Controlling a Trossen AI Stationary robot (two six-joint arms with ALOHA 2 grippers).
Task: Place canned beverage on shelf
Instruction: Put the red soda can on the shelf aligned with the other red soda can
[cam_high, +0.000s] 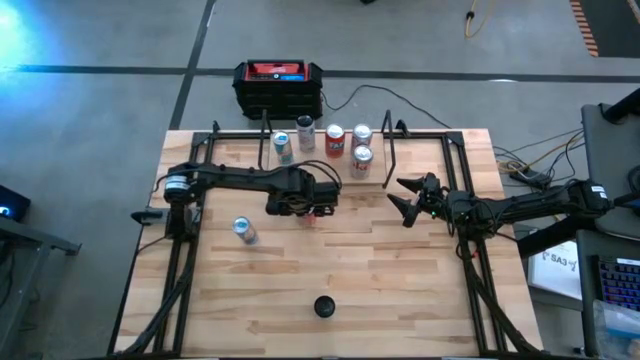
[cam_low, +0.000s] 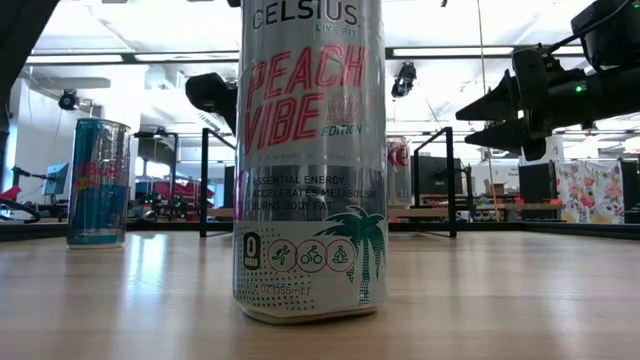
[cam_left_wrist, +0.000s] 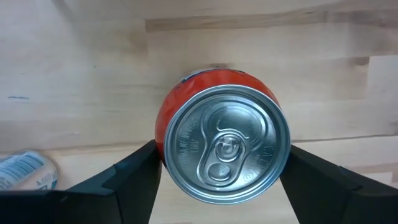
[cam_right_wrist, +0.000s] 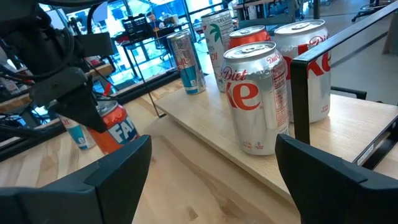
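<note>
Pinching an orange can (cam_left_wrist: 221, 134) (top up), the left gripper (cam_high: 318, 203) hangs over the table near the shelf (cam_right_wrist: 205, 127); the right gripper (cam_high: 410, 198) waits, fingers spread.

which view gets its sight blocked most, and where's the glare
Low view: the tall Celsius can stands right at the lens and fills the middle, hiding much of the shelf behind; bright ceiling lights wash out the background. High view: blue glare in the upper left corner. Left wrist view: the orange can between the left claw fingers covers the middle of the picture.
</note>
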